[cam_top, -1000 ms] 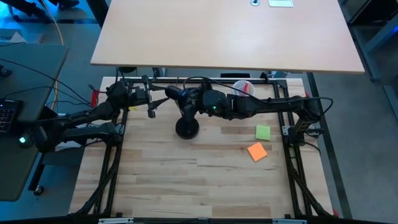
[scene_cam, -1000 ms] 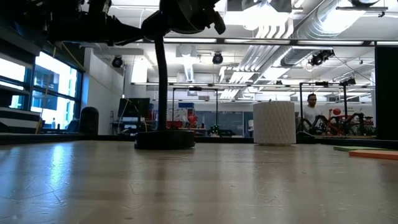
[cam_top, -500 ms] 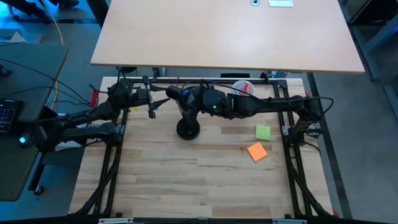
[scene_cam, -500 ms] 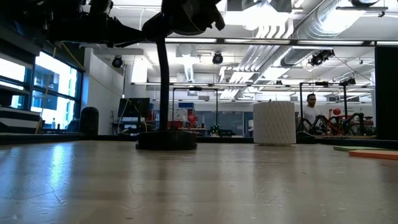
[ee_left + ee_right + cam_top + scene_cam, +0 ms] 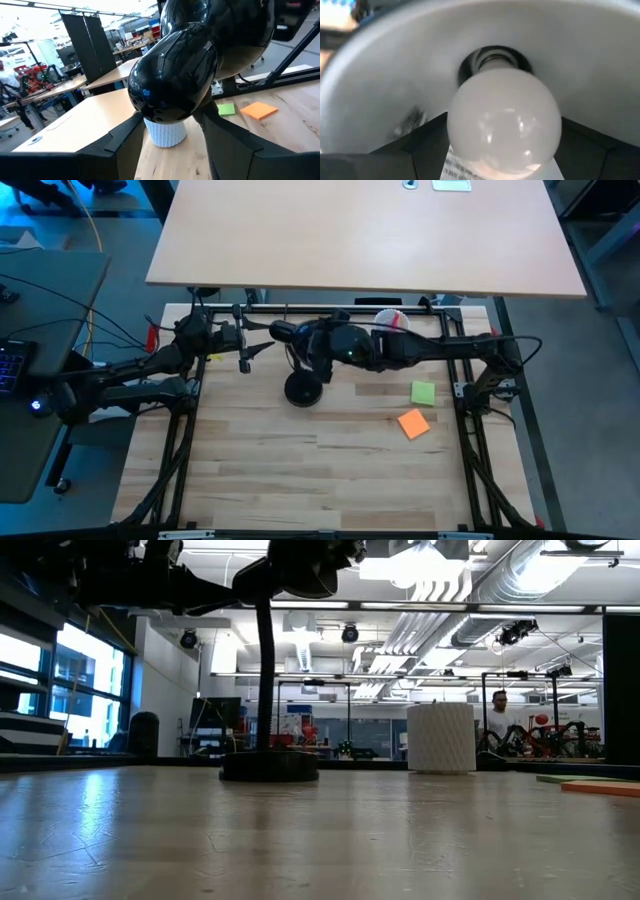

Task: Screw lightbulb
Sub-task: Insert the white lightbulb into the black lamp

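Observation:
A black desk lamp stands on its round base [image 5: 303, 389] at the table's far middle. Its stem [image 5: 264, 670] rises to the head [image 5: 175, 75]. The white lightbulb [image 5: 502, 120] sits inside the head's white shade, with its silvery screw base in the socket [image 5: 495, 57]. My right gripper [image 5: 502, 142] reaches in from the table's right [image 5: 318, 340] and is shut on the bulb. My left gripper [image 5: 265, 335] comes from the left and is shut on the lamp head. Its fingers are on either side of the head's glossy back in the left wrist view [image 5: 172, 135]. My left gripper pinches the lamp head's rounded rear [image 5: 165, 112] between its two fingers, coming about level from the table's left. The head stays up on its stem, and the base is on the table. My right gripper pinches the bulb's round globe [image 5: 465, 135] between its two fingers [image 5: 420, 150], one on each side. It points into the shade along the bulb's axis. The bulb's screw base [image 5: 492, 62] is in the socket.
A white ribbed cup [image 5: 390, 321] holding a red item stands at the far edge, right of the lamp; it also shows in the low view [image 5: 440, 738]. A green note [image 5: 423, 392] and an orange note [image 5: 412, 423] lie toward the right. A person stands in the room beyond [image 5: 500, 715].
My right gripper has turned about its own axis at the lamp head while staying on the bulb. The lamp's stem and base have shifted slightly toward the table's right.

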You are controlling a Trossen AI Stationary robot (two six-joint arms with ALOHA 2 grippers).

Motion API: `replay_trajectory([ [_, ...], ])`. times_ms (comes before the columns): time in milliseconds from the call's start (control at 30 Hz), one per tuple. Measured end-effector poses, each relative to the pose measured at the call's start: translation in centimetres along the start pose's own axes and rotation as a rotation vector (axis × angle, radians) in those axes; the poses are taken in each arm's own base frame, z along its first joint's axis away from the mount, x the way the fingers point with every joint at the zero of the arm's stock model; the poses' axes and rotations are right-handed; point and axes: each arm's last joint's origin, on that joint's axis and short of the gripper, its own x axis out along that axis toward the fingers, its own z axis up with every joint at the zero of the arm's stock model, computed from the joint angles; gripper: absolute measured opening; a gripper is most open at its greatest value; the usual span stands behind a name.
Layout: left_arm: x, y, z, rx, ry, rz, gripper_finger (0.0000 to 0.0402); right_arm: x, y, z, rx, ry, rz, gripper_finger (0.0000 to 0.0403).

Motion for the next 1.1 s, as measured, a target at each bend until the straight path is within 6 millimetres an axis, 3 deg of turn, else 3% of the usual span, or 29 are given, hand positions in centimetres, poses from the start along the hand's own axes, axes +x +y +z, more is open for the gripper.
replay_trajectory([
  [367, 0.0, 0.0, -0.1, -0.001, 0.007, 0.012, 0.0199, -1.0, 1.1, 0.3, -0.378, 0.065, -0.165, 0.0304],
  [700, 0.0, 0.1, -0.1, -0.002, 0.009, 0.018, 0.0199, -2.0, 2.7, 0.8, -0.535, 0.069, -0.201, 0.0304],
  [867, 0.0, 0.0, -0.1, -0.003, 0.009, 0.016, 0.0199, -2.2, 2.8, 1.0, -0.521, 0.053, -0.207, 0.0304],
  [1100, 0.2, -0.6, 0.2, 0.018, -0.007, -0.009, 0.0191, -1.4, 1.7, 0.9, -0.326, 0.019, -0.167, 0.0304],
])
